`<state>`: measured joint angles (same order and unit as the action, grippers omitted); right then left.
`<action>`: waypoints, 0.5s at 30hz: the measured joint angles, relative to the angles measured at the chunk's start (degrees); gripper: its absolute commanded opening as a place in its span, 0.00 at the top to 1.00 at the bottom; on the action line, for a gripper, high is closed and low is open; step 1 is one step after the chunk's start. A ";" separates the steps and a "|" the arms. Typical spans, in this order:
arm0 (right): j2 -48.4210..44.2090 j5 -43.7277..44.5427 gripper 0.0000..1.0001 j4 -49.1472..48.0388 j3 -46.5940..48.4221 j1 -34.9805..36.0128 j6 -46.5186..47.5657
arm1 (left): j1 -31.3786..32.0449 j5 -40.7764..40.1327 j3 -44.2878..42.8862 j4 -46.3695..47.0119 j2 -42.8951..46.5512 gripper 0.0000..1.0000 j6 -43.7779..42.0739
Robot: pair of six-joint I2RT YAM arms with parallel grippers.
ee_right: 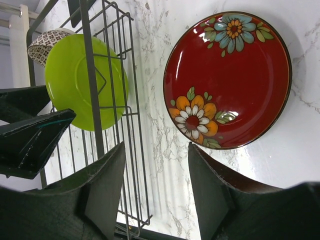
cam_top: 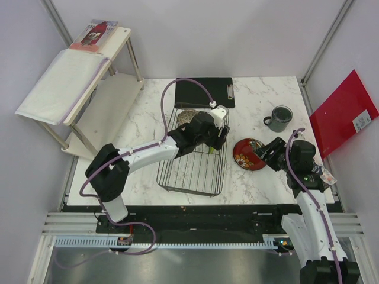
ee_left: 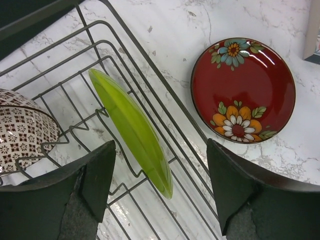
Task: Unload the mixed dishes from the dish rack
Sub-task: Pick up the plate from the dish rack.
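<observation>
The dish rack [cam_top: 192, 168] is a dark wire basket mid-table. A lime-green plate [ee_left: 132, 127] stands on edge in it between the dividers, also showing in the right wrist view [ee_right: 75, 80]. A round bowl with a brown-and-white pattern [ee_left: 22, 130] sits in the rack's far end [cam_top: 186, 117]. My left gripper [ee_left: 161, 145] is open, its fingers on either side of the green plate's rim, apart from it. The dark red flowered plate [cam_top: 249, 154] lies flat on the table right of the rack. My right gripper [ee_right: 156, 147] is open and empty just beside it. The dark mug [cam_top: 279, 118] stands at the back right. The clear glass is not in view.
A black clipboard [cam_top: 204, 92] lies behind the rack. A red folder [cam_top: 343, 112] leans at the right wall. A white shelf unit [cam_top: 83, 83] stands off the table's left. The rack's side wires [ee_right: 92, 75] stand well away from my right gripper's left finger.
</observation>
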<state>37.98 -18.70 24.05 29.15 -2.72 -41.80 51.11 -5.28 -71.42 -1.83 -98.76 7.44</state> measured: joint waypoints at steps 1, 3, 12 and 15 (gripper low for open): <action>0.22 0.00 0.40 -0.13 -0.02 0.00 0.00 | -0.07 0.00 0.00 -0.02 -0.39 0.29 0.11; 0.52 0.00 0.40 -0.35 -0.07 0.00 0.00 | -0.22 0.33 0.00 -0.20 -1.11 0.38 0.42; 1.92 0.02 0.40 -1.03 -0.24 0.00 0.02 | -0.92 1.79 0.00 -1.49 -3.32 0.60 1.97; 2.47 0.02 0.40 -1.18 -0.24 -0.02 0.02 | -0.90 2.40 0.00 -1.49 -3.32 0.79 2.32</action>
<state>40.45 -18.68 22.87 28.91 -2.74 -41.78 50.22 -2.87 -71.42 -3.31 -102.08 9.76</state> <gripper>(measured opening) 0.601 0.374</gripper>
